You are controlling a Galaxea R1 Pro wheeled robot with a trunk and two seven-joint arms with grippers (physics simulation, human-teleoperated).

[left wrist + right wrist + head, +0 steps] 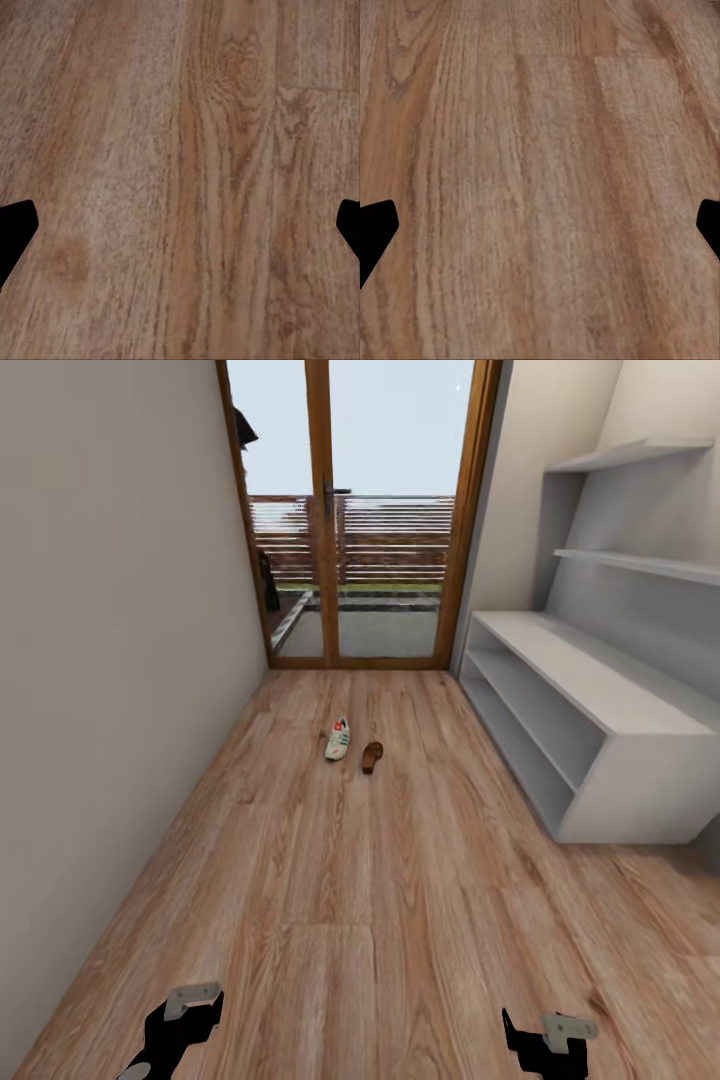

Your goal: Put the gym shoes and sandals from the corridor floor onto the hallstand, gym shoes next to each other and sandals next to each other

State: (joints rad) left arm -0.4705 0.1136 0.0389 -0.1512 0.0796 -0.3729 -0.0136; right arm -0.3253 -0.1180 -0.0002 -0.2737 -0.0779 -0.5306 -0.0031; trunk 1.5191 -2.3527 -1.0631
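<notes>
Shoes sit mid-corridor: we see one gym shoe point(337, 740) and one sandal point(372, 756) side by side on the corridor floor point(360, 900), well apart from the hallstand point(600, 760) at right w/ bare shelves. Left claw point(178, 1020) & right claw point(545, 1042) hang low, both spread wide, holding nothing.

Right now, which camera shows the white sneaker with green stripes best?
Head view: the white sneaker with green stripes lies on the wood-plank floor beside a brown sandal. Both wrist views look at bare planks between open gripper fingertips.
</notes>
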